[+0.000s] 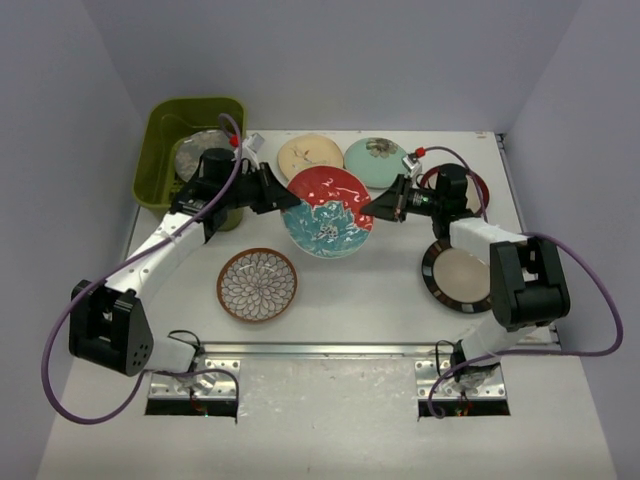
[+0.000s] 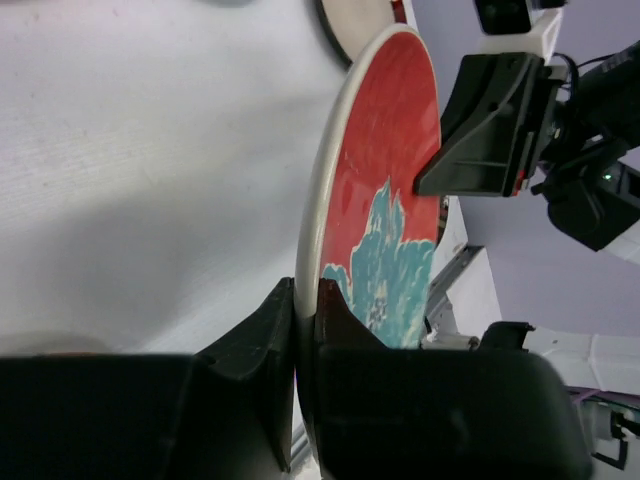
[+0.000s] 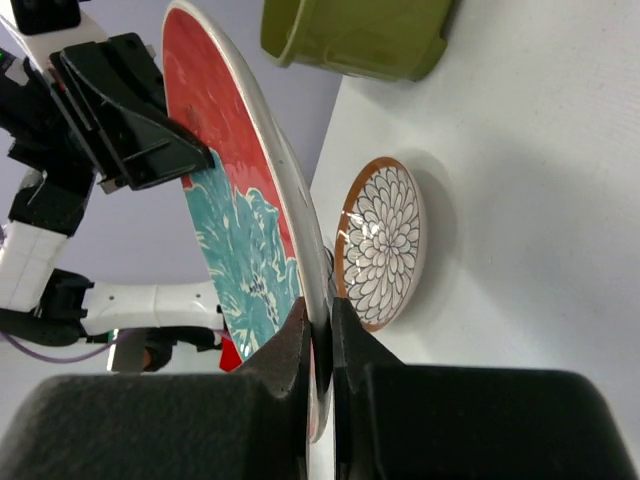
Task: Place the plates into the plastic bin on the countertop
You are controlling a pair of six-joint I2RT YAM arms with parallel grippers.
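A red and teal plate (image 1: 328, 212) hangs above the countertop (image 1: 380, 300), held at opposite rims by both grippers. My left gripper (image 1: 286, 199) is shut on its left rim; in the left wrist view the gripper (image 2: 307, 296) pinches the white edge of the plate (image 2: 385, 190). My right gripper (image 1: 369, 209) is shut on the right rim, and the right wrist view shows the gripper (image 3: 321, 306) clamping the plate (image 3: 225, 190). The olive-green plastic bin (image 1: 160, 150) stands at the back left with a grey plate (image 1: 197, 157) inside it.
A brown flower-patterned plate (image 1: 258, 285) lies at the front left, also in the right wrist view (image 3: 385, 245). A cream plate (image 1: 308, 154) and a mint plate (image 1: 376, 160) lie at the back. A dark red plate (image 1: 478, 184) and a black-rimmed plate (image 1: 458, 275) lie under the right arm.
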